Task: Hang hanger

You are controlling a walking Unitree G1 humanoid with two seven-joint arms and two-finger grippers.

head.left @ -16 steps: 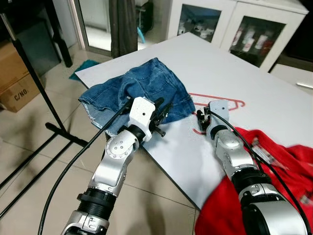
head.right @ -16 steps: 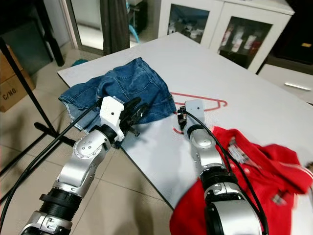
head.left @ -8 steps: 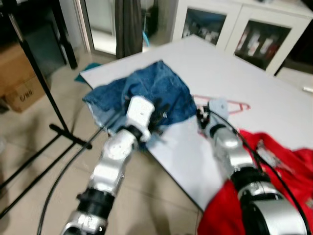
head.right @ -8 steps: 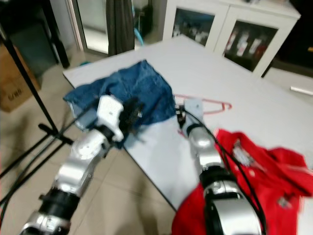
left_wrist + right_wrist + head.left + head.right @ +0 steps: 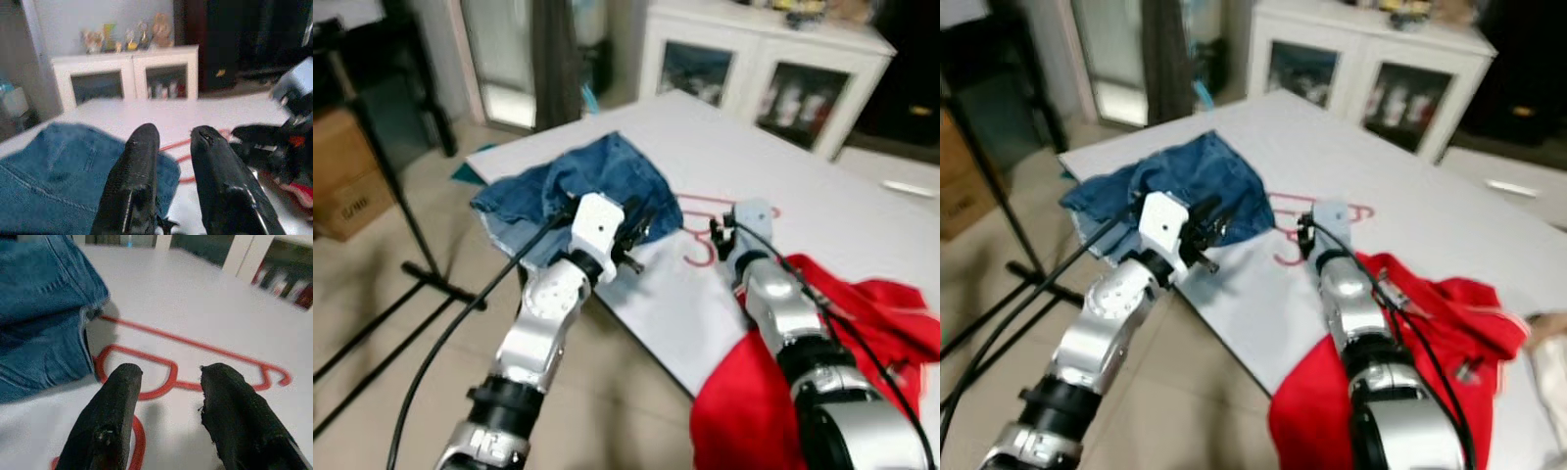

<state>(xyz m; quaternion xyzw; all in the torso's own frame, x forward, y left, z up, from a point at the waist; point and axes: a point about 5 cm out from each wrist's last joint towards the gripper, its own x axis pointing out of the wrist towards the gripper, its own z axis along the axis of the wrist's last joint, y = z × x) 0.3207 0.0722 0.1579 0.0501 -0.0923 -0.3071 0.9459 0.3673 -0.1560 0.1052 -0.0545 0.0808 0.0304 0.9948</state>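
The camera has pulled back; both arms have moved slightly. On the white worktop (image 5: 822, 186), before a white cabinet (image 5: 759, 69), the red hanger (image 5: 171, 367) lies flat just ahead of the right gripper (image 5: 168, 382), fingers apart, its hook pointing toward the robot. The left gripper (image 5: 173, 142), fingers apart, hovers over the jeans.

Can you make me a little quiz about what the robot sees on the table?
1. True or false: the red hanger is already held in the right gripper.
2. What lies partly over one end of the hanger? A) blue jeans B) a towel C) a box
3. Fill in: the red shirt hangs over the edge of the white ____.

Key: 1. False, the jaws are open just above it. 2. A. 3. table.
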